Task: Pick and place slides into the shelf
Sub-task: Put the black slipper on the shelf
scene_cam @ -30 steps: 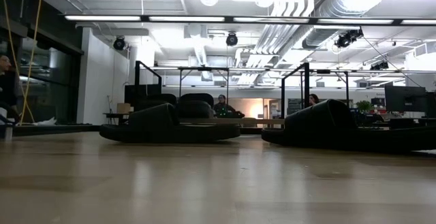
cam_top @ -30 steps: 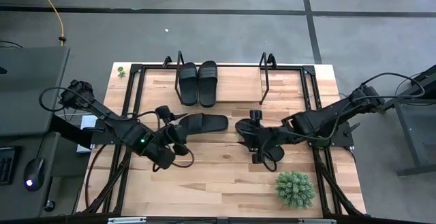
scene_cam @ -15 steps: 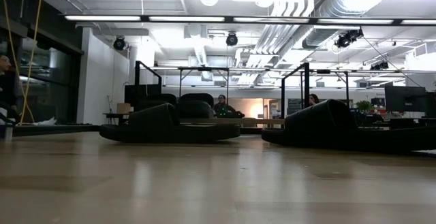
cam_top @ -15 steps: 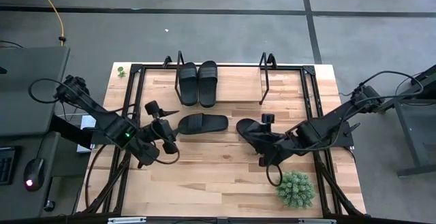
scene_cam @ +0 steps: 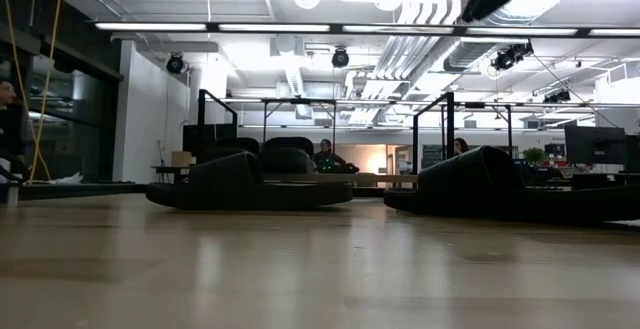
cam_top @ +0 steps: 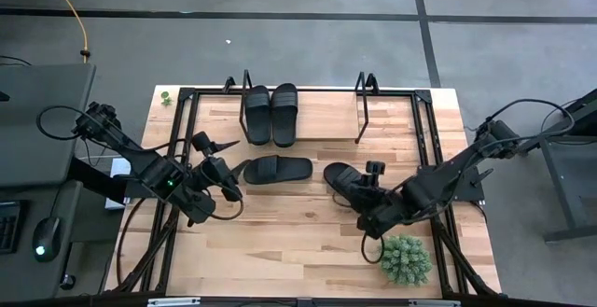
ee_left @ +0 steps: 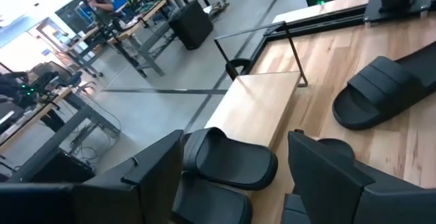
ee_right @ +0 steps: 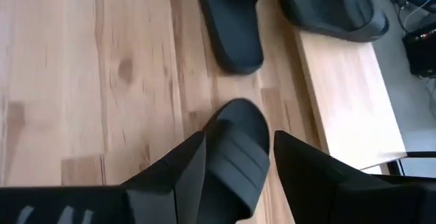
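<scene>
The big light wooden counter [cam_top: 280, 251] holds everything, so I will say where things are from the shelf. The low shelf with a pale wooden board and thin black metal posts [cam_top: 326, 111] sits along the far edge of the counter. Two matte black open-toed slide sandals [cam_top: 270, 114] lie side by side on the shelf board, toward its left end, so half the job looks done and the right half of the board is bare. Two more slides are not on the shelf yet. One black slide [cam_top: 278, 169] lies flat on the counter just in front of the pair on the shelf. The other black slide [cam_top: 350, 184] lies in front of the bare part of the shelf, likely so it can go straight in there. The right end effector [ee_right: 235, 166] hangs over this slide with its two dark fingers partly open, one on each side, and it grips nothing. The left end effector [ee_left: 235, 173] is near the first loose slide and points at the shelf, open too, with nothing between its fingers. A small spiky green plant [cam_top: 404, 258] sits at the near right of the counter, well away from the shelf. The room behind is a big bright workshop with desks and ceiling pipes.
</scene>
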